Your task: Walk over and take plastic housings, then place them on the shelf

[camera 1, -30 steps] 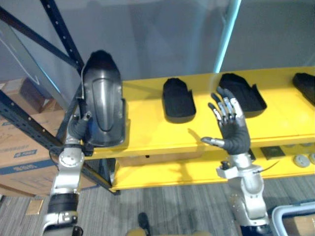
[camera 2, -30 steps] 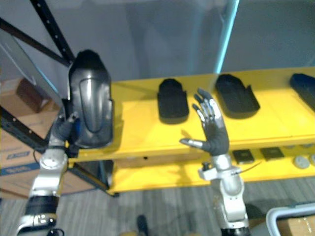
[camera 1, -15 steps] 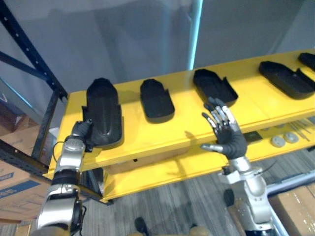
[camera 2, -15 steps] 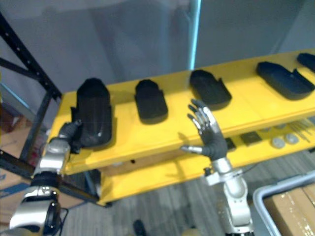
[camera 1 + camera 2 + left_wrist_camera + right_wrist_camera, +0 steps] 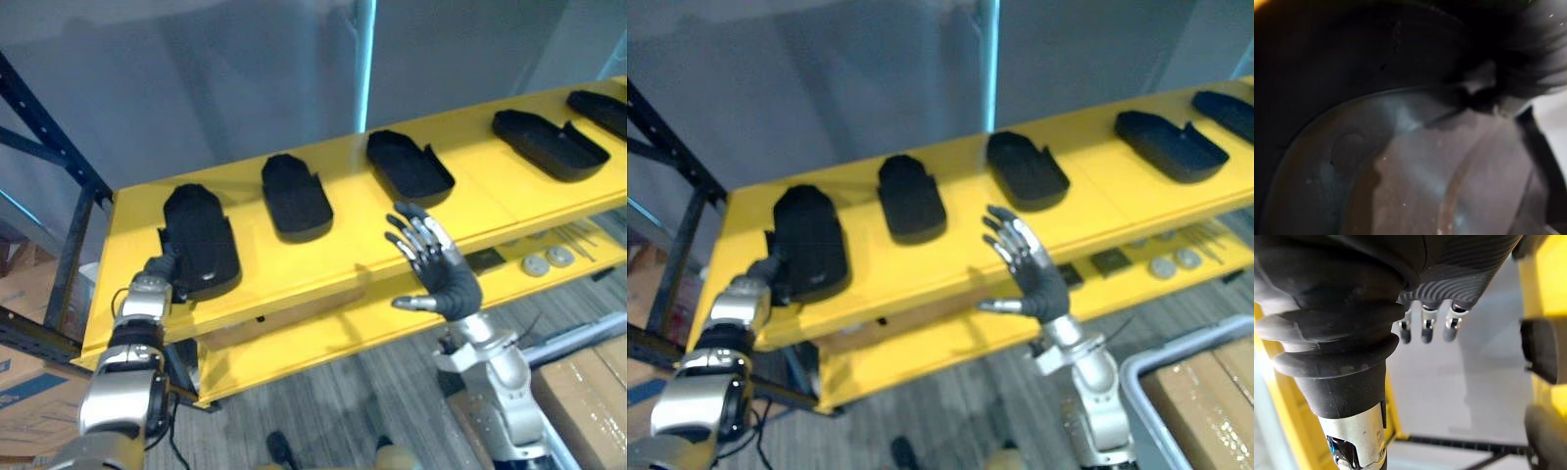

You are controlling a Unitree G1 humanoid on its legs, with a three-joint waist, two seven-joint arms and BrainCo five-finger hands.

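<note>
Yellow shelf (image 5: 343, 250) seen from above, with a row of black plastic housings lying on it, well apart from each other

The left housing (image 5: 201, 240) lies flat on the left part of the shelf. Its long axis runs from the front edge toward the back wall, with the rounded end at the back. Its near end sits close to the front edge. The left hand (image 5: 157, 275) touches that near end at its left corner, so the housing lies to the right of this hand. The left wrist view shows the dark housing surface from very close, and it cannot be told whether the hand grips the housing or has let go

The right hand (image 5: 446, 284) is open and holds nothing, its fingers (image 5: 416, 230) spread and pointing up. It hangs in front of the shelf's front edge, well apart from the left housing and nearer the second housing (image 5: 294, 196) and third housing (image 5: 409, 164)

A band of bare yellow lies between the left housing and the second one. A somewhat wider strip lies to its left, before the shelf end and a dark upright (image 5: 49, 127). A lower shelf (image 5: 323, 333) juts out below

The housing looks placed. The likely next move is to open the left hand and let go of the housing. With the front edge so close, a hand that catches could drag the housing off
</note>
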